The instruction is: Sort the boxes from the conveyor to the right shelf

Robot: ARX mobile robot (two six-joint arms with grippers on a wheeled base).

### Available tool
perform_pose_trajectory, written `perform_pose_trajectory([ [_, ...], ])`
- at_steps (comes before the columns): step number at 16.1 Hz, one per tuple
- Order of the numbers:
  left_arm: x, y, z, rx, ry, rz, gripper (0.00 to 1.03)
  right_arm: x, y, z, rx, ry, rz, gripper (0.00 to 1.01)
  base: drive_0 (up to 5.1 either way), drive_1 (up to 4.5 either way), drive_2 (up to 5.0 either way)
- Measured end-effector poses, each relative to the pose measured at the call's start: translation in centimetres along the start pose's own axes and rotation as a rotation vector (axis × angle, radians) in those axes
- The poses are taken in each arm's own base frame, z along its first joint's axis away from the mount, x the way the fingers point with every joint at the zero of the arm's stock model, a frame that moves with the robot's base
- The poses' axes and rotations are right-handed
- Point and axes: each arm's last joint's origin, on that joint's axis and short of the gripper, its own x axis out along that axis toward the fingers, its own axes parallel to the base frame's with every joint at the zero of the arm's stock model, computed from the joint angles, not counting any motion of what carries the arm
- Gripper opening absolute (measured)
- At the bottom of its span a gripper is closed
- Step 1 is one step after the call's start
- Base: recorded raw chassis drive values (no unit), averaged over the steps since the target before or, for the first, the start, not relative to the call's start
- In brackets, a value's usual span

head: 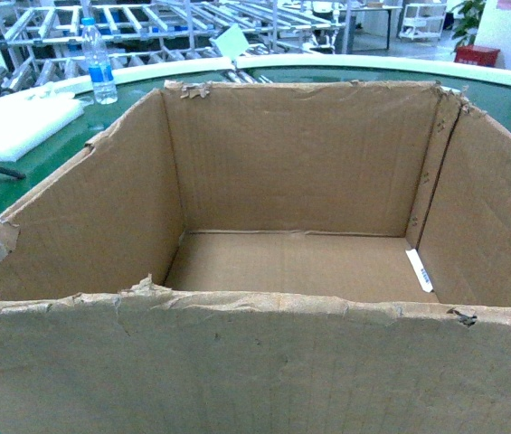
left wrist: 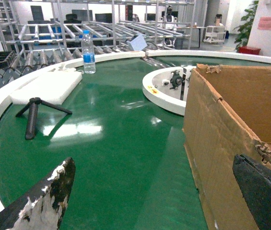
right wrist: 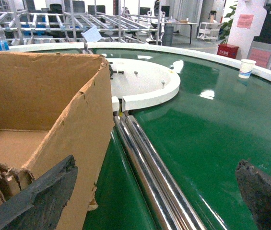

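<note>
Open-topped cardboard carton resting on the green conveyor — torn rim nearest the head camera. Left gripper and right gripper both spread wide, each short of one near corner; nothing clamped.

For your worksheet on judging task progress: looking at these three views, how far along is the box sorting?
Done: nothing that shows; the cardboard carton sits on the green conveyor. In hand: both grippers flank it, jaws open, no pad of either gripper at the carton's top edges; no squeeze or lift is evident. Left: gripping, lifting and carrying it to the right shelf, which I cannot identify here.
</note>
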Motion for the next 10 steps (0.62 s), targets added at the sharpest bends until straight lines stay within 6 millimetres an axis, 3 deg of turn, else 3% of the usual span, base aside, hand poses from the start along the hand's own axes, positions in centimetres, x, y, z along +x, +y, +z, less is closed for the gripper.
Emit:
perform_pose_trajectory([
  [8, 0.03, 0.04, -0.01, -0.007, 0.003, -0.016, 0.98, 0.0, 0.03, 0.01, -0.002, -0.001, 0.002, 0.98, 0.0, 0.0, 0.0],
  [10, 0.88, -0.18, 0.57, -0.008, -0.015, -0.039, 0.98, 0.66, 0.43, 0.11, -0.004, 0.026, 0.024, 0.98, 0.0, 0.0, 0.0],
])
